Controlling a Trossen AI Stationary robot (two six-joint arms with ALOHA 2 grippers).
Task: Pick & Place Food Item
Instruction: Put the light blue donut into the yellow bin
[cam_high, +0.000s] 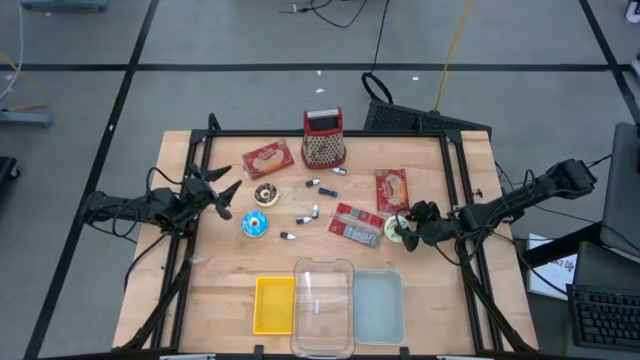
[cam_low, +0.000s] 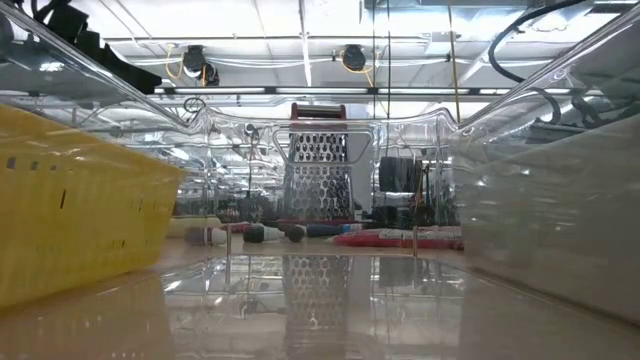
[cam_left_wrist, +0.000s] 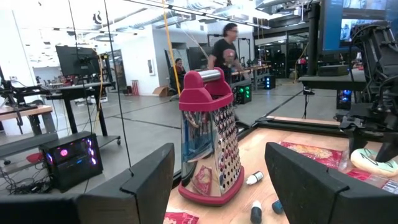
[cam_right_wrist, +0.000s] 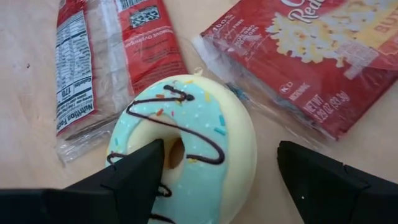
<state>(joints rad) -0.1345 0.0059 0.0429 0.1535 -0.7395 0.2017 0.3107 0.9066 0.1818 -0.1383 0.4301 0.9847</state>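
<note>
We see the right gripper at centre right of the high view, jaws spread wide around the mint-iced donut, which lies on the table just beside two red snack packets; one finger covers its hole and the other stands clear of its rim, so nothing is gripped. The left gripper hovers at centre left, jaws well apart and empty, facing the red-topped grater. Along the lower edge of the high view sit a yellow bin, a clear bin and a pale bin
</note>
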